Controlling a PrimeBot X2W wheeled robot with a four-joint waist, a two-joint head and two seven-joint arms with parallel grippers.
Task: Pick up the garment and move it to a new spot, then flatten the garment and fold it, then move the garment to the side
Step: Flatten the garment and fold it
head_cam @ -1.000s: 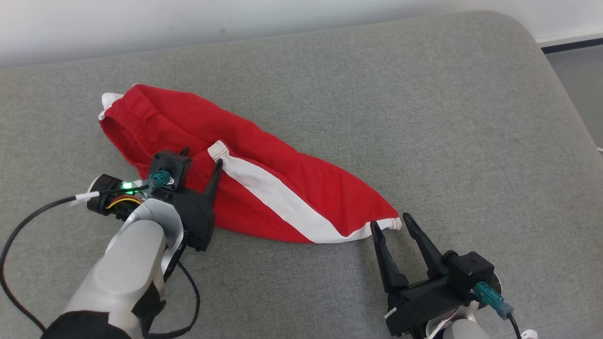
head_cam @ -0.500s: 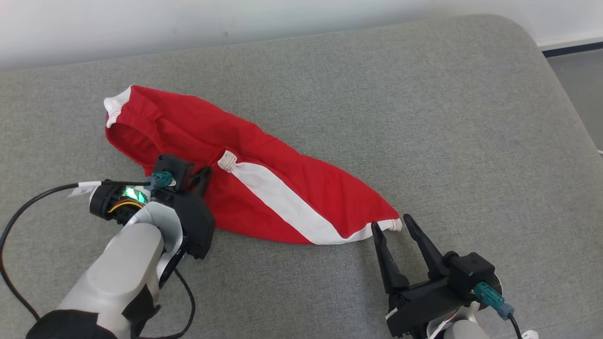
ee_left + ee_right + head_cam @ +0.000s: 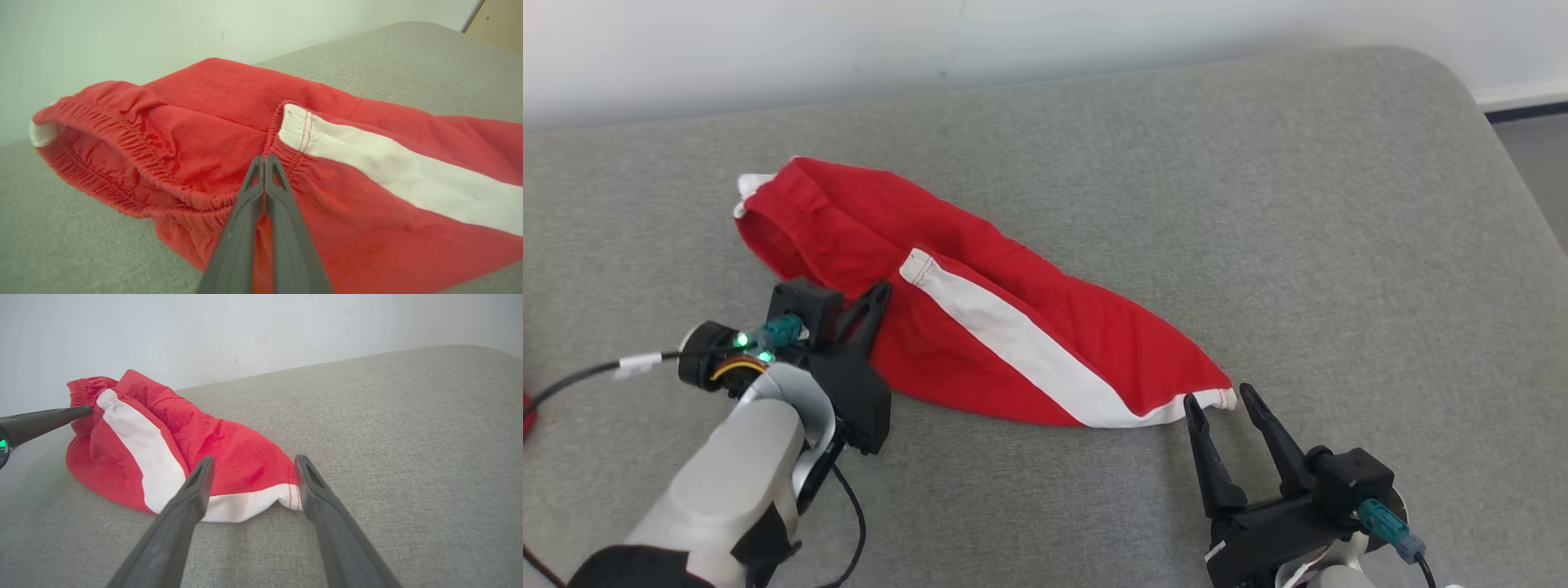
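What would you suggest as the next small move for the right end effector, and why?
Probably ease the right end effector forward a touch and shut it on the white hem. The left end effector is shut on the garment at its waistband, while the right one is open, with the hem corner at its fingertips.

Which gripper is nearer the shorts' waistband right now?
Left. The left gripper is shut on the waistband itself. The right gripper sits at the opposite end, jaws open by the leg hem.
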